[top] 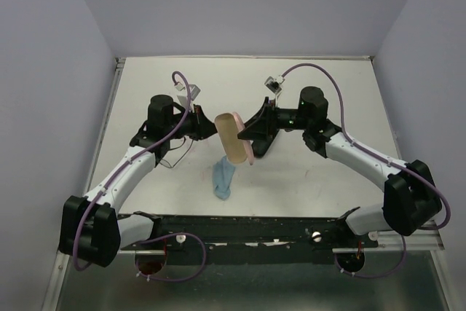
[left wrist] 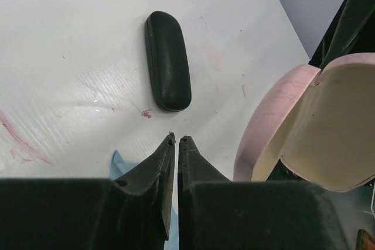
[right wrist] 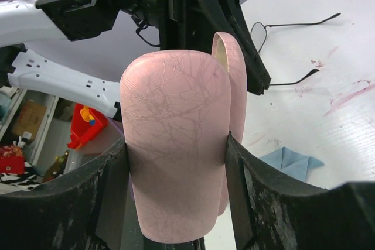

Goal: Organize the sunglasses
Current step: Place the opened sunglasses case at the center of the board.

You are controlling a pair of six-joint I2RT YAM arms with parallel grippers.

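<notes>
My right gripper (right wrist: 176, 162) is shut on the lower half of an open pink case (right wrist: 176, 139), held up off the table. Its cream lining (left wrist: 334, 121) faces my left gripper (left wrist: 177, 139), whose fingers stand together with nothing visible between them, just left of the case (top: 233, 136). A thin black wire-framed pair (right wrist: 293, 27), which looks like the sunglasses, lies unfolded on the table left of the case, seen faintly as thin lines (top: 175, 158) by the left arm. No gripper touches it.
A closed black oblong case (left wrist: 168, 61) lies on the white table ahead of the left gripper. A light-blue cloth (top: 224, 178) lies crumpled below the held case, and shows again (right wrist: 290, 162) in the right wrist view. Pink smears mark the tabletop.
</notes>
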